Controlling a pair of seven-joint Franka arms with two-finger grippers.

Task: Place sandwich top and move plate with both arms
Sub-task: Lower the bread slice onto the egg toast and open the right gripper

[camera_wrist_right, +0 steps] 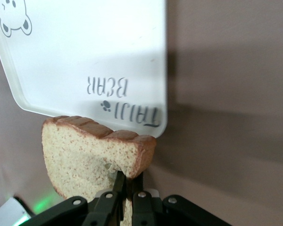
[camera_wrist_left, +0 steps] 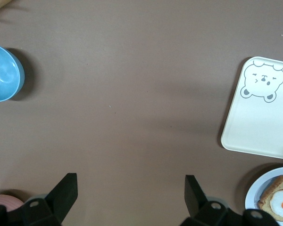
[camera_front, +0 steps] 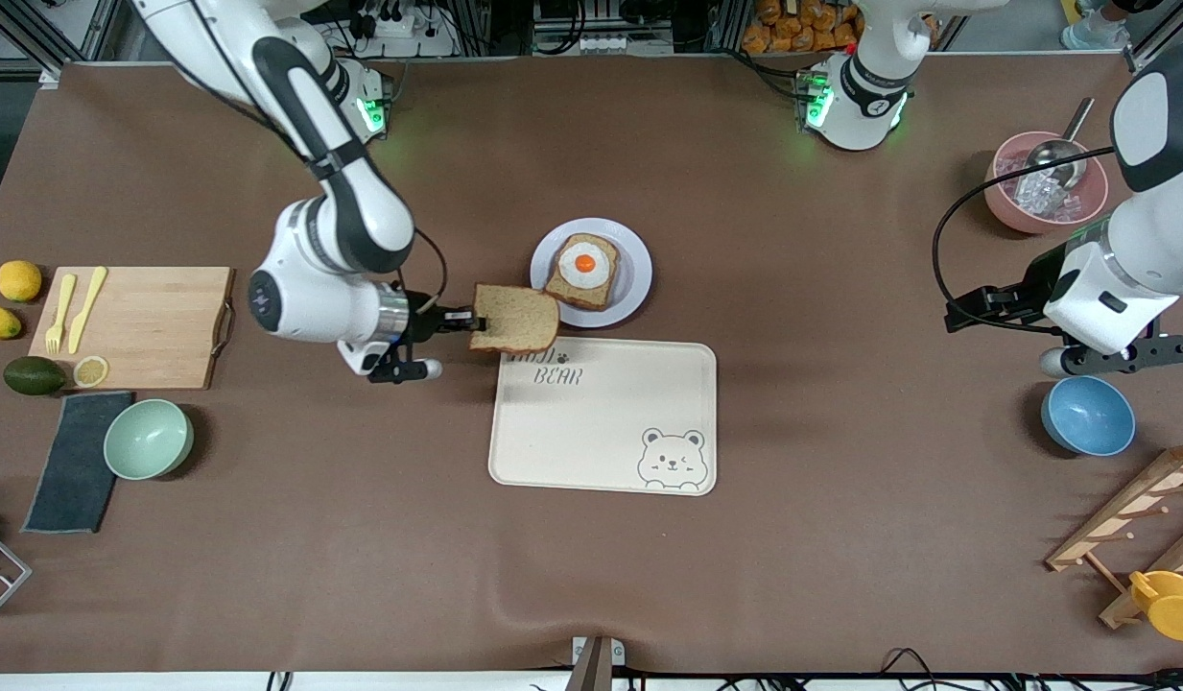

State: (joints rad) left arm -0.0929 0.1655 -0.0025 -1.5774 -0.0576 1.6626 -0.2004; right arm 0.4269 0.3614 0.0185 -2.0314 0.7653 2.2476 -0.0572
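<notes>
The sandwich top (camera_front: pixel 514 319), a plain light-brown bread slice, hangs in my right gripper (camera_front: pixel 466 320), which is shut on its edge. It is held in the air over the corner of the cream bear tray (camera_front: pixel 605 422), beside the plate. In the right wrist view the sandwich top (camera_wrist_right: pixel 92 155) stands between the fingers (camera_wrist_right: pixel 118 186). The pale lavender-white plate (camera_front: pixel 633 288) holds a toast slice with a fried egg (camera_front: pixel 583 269); it shows in the left wrist view too (camera_wrist_left: pixel 254 193). My left gripper (camera_wrist_left: pixel 132 188) is open and empty, waiting high over bare table, off to the side of the blue bowl (camera_front: pixel 1087 415).
A pink bowl with ice and a scoop (camera_front: pixel 1044 182) is at the left arm's end, with a wooden rack (camera_front: pixel 1138 518) and yellow cup. At the right arm's end are a cutting board (camera_front: pixel 135 326), a green bowl (camera_front: pixel 148 439), a dark cloth, lemons and an avocado.
</notes>
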